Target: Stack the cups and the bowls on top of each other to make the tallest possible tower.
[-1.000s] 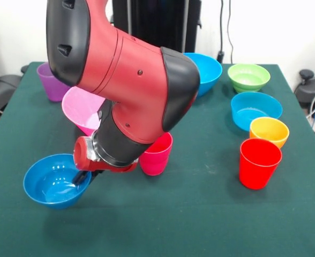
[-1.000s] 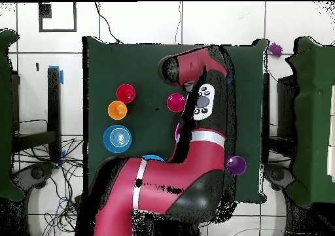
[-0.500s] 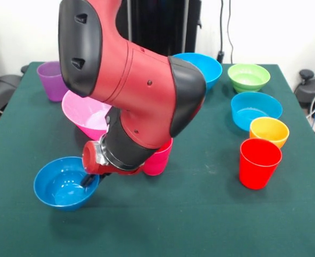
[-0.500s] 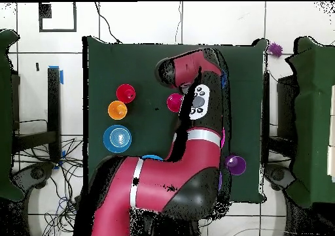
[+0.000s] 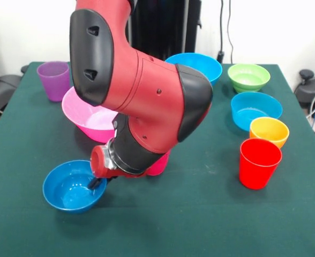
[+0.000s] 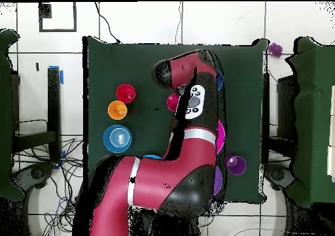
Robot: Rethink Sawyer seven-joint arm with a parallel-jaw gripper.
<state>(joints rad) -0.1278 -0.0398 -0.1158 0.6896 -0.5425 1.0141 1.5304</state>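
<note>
One end effector (image 5: 97, 182) dipped inside small dark blue bowl (image 5: 73, 187), grip state unclear

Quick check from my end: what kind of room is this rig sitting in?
Probably a robotics lab or test room, not a home. The green cloth-covered table holds only bright plastic bowls and cups, cables hang down the plain white wall behind, and the overhead view shows a tiled floor with loose wires.

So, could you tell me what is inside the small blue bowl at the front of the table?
The gripper's dark tip reaches inside the small blue bowl at its rim. The bowl's visible interior is otherwise bare, showing only glossy reflections. The arm partly hides the fingers.
</note>
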